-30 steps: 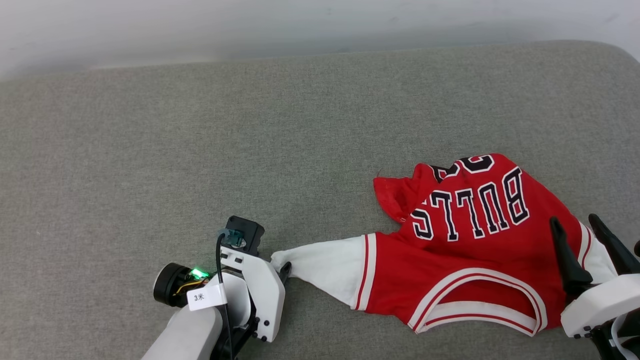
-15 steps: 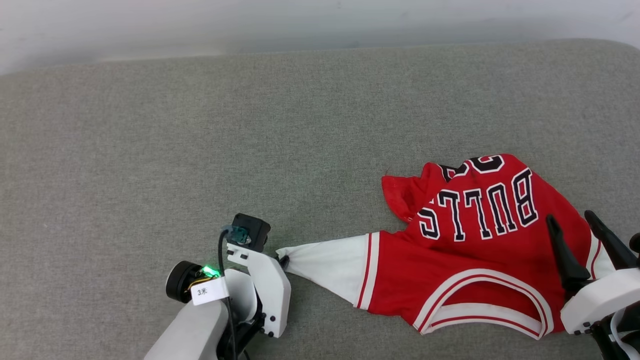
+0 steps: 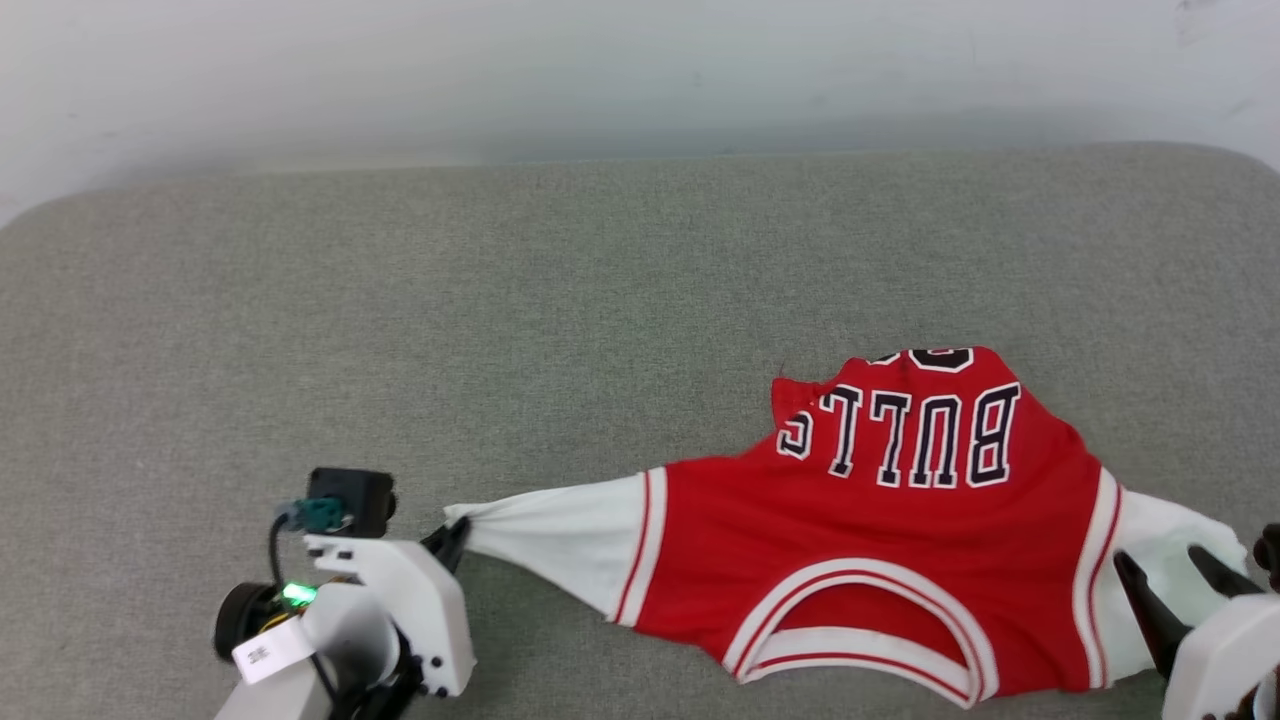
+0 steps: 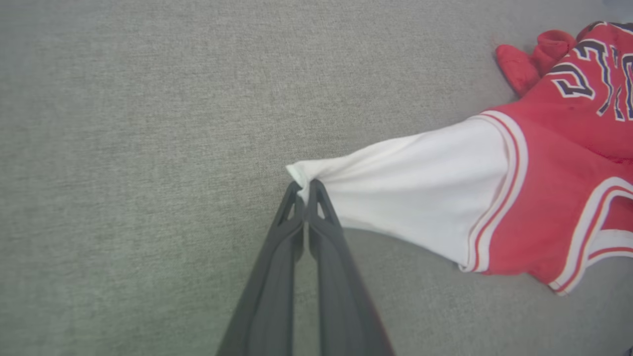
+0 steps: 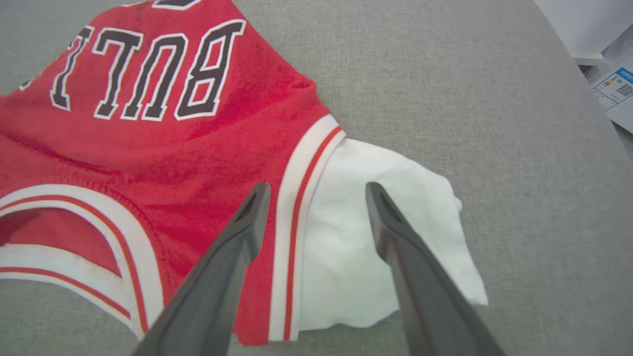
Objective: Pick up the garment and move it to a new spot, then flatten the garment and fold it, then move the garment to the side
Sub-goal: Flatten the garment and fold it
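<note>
Garment (image 3: 880, 540): on grey mat (image 3: 500, 300), long axis sleeve to sleeve, 9 to 3 o'clock. Left gripper (image 4: 306, 185): pinched tight on the 9 o'clock sleeve tip. Right gripper (image 5: 316, 187): jaws wide, empty, poised over the 3 o'clock sleeve, the nearer arm for that end.

The garment (image 3: 880, 520) lies on the tabletop (image 3: 500, 300) along its near edge, right of the middle. One sleeve (image 3: 550, 535) stretches left to the left end effector (image 3: 452, 533), which pinches its tip. The other sleeve (image 3: 1165, 515) lies by the near right corner, under the spread fingers of the right end effector (image 3: 1158, 556).
</note>
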{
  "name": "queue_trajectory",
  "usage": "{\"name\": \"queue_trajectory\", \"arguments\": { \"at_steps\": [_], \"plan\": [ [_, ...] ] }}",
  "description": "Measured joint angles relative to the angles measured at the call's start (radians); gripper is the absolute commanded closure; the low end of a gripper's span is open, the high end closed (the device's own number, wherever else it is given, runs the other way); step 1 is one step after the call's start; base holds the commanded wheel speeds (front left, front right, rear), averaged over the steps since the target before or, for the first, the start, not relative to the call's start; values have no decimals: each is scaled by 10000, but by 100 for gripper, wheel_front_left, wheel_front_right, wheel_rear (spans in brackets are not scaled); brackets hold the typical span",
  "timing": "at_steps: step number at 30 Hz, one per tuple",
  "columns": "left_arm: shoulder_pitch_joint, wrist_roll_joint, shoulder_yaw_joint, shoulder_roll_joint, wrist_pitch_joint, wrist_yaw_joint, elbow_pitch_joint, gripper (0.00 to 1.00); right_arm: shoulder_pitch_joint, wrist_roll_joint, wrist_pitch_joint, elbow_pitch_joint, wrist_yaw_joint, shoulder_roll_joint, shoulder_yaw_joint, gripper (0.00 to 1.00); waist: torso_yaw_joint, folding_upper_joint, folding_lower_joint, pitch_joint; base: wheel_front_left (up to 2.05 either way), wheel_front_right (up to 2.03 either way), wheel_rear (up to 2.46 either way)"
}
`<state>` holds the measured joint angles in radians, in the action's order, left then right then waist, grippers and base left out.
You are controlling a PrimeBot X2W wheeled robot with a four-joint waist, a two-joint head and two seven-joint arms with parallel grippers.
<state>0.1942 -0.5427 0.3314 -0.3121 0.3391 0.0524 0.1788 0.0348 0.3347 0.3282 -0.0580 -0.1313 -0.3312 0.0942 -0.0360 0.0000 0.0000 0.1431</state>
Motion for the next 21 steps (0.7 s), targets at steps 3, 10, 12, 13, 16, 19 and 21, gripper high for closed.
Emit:
{"name": "queue_trajectory", "arguments": {
  "at_steps": [3, 10, 12, 13, 16, 19, 21],
  "plan": [
    [-471, -130, -242, -234, 4, 176, -568, 100, 262, -44, 811, 40, 2, -46, 288, 0, 58, 0, 0, -64, 0, 0, 0],
    [-1221, -339, -523, -552, 117, 447, -1684, 100, 375, -393, 2577, 81, 0, -48, 982, 0, 226, 0, 0, 27, 0, 0, 0],
    [-1373, -433, -562, -579, 213, 476, -1916, 100, 361, -504, 3072, -15, 2, -111, 1110, 0, 270, 0, 0, 99, 0, 0, 0],
    [-1437, -476, -554, -577, 272, 477, -2050, 100, 320, -539, 3195, -56, -2, -151, 1170, 0, 296, 0, 0, 140, 0, 0, 0],
    [-1494, -499, -533, -619, 378, 525, -2353, 100, 58, -616, 3582, -232, 0, -385, 1269, 0, 397, 0, 0, 270, 0, 0, 0],
    [-1494, -497, -510, -646, 430, 564, -2546, 100, -116, -708, 4098, -481, 0, -537, 1335, 0, 503, 0, 0, 388, 0, 0, 0],
    [-1494, -487, -497, -656, 451, 575, -2629, 100, -175, -738, 4451, -604, -2, -658, 1321, 0, 560, 0, 0, 457, 0, 0, 0]
  ]
}}
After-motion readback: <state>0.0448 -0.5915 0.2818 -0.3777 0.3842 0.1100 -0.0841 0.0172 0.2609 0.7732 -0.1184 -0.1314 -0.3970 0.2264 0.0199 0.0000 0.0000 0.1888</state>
